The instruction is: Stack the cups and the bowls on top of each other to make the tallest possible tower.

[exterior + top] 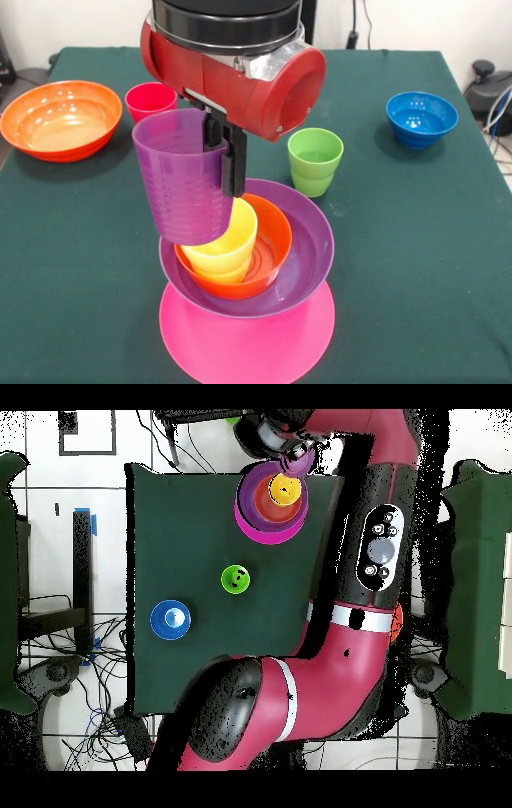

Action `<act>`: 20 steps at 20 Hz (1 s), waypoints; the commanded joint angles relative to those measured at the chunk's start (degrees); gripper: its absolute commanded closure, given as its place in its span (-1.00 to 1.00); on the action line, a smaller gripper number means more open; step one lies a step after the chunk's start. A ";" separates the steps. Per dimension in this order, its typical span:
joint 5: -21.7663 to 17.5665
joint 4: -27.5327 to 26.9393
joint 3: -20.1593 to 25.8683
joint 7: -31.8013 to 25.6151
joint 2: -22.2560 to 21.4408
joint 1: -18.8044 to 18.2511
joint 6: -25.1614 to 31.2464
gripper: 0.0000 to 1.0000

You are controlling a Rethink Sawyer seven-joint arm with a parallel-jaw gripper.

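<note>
**Purple cup being held over the tower**

The purple cup (182,178) is being gripped at its rim by the gripper (230,164), whose black fingers are closed on the wall, and is being held tilted just above the yellow cup (230,240). That cup is being carried inside the small orange bowl and the purple bowl, on top of the upturned pink bowl (248,344). The green cup (315,160), red cup (150,99), large orange bowl (60,118) and blue bowl (422,118) are standing apart on the green table (416,264). No writing is being shown legibly.

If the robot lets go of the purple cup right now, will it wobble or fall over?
It would fall. The purple cup hangs tilted in the gripper, beside the yellow cup rather than squarely over it, so it might tip off. It looks like glossy, stiff plastic, likely light and slippery. Its round shape could let it roll across the table.
</note>
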 commanded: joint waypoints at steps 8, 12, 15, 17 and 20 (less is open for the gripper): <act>2.88 10.36 -4.32 6.13 0.32 0.72 -6.03 1.00; 4.06 10.89 -5.36 6.36 0.36 0.93 -6.75 1.00; 4.88 11.60 -6.15 6.57 0.21 1.03 -7.16 1.00; 5.52 12.44 -6.77 6.62 -0.09 1.05 -7.77 1.00; 6.53 13.58 -7.76 6.82 -0.43 1.14 -8.71 1.00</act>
